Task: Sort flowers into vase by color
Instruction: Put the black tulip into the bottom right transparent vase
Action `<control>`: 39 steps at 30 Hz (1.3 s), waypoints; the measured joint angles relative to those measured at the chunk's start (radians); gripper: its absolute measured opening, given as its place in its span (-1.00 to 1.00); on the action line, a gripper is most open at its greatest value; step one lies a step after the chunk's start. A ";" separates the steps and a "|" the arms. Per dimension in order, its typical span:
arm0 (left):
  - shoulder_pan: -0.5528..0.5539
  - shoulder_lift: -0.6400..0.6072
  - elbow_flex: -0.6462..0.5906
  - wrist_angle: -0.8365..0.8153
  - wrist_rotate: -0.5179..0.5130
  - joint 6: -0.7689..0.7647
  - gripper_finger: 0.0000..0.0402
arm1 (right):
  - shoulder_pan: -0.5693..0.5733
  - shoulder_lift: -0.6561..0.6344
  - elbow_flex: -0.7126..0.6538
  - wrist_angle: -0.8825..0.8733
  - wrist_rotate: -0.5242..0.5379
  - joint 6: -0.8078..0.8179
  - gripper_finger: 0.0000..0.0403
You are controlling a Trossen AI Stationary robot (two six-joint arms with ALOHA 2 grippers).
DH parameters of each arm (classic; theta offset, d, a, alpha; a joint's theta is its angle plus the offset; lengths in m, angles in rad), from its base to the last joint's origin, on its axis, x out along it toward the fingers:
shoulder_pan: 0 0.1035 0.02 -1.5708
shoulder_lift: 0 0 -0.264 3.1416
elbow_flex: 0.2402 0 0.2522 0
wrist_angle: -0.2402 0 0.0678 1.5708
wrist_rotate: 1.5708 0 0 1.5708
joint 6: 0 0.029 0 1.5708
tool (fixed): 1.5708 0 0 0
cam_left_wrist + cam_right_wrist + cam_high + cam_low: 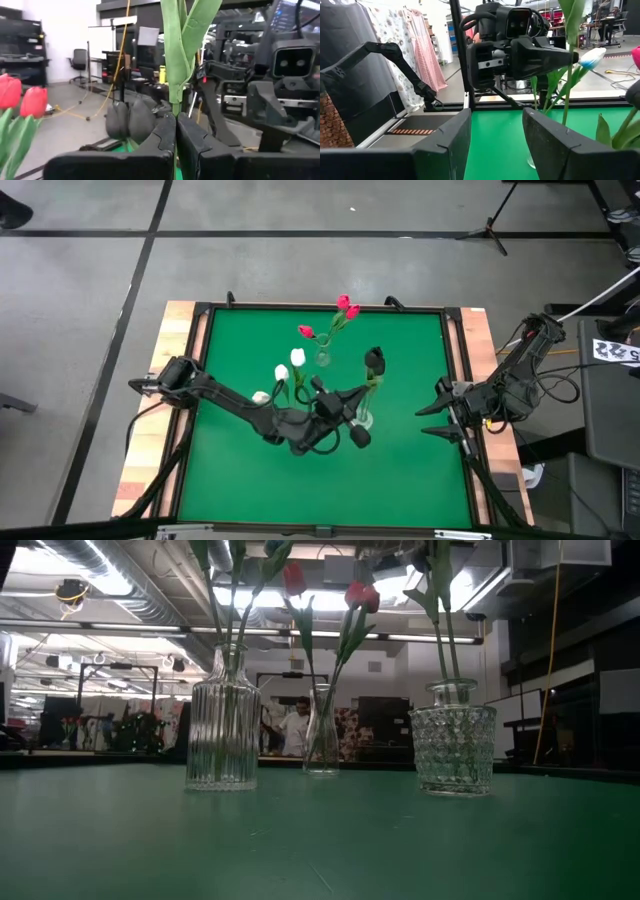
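Note:
Three glass vases stand mid-table: a ribbed one (pixel 222 730) with white tulips (pixel 283 372), a narrow one (pixel 321 732) with red-pink tulips (pixel 346 308), and a diamond-patterned one (pixel 452 748) with near-black tulips (pixel 375 360). My left gripper (pixel 345 402) hovers beside the diamond-patterned vase (pixel 365 420), shut on a green tulip stem. Two near-black heads (pixel 129 120) show just beyond its fingers, and the held flower's head is out of the wrist view. My right gripper (pixel 440 415) waits open at the table's right edge. My left gripper pinches a tulip's green stem (pixel 174 106) between its two fingertips, just below the leaves. The fingers lie across the stem. The stem stands roughly upright, its leaves (pixel 185 35) rising above the fingers. The part below the fingers is still partly in view.
The green mat (pixel 400 480) has open room along its near side and left part. A wooden frame (pixel 150 450) borders it. Cables and equipment (pixel 610 390) sit beyond the right edge. A person (pixel 297 728) stands far back in the room.

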 joint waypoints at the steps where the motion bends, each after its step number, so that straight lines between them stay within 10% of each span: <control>1: 0.002 0.004 0.000 0.004 0.013 0.000 -1.00 | 0.000 0.000 0.000 0.001 -0.005 0.000 -0.12; 14: 0.018 0.114 -0.079 0.383 0.014 0.201 -1.00 | 0.000 0.000 0.000 0.004 -0.046 0.016 -0.12; 39: 0.022 0.127 -0.179 0.254 0.028 -0.107 -1.00 | 0.000 0.000 0.000 -0.015 -0.043 -0.005 -0.12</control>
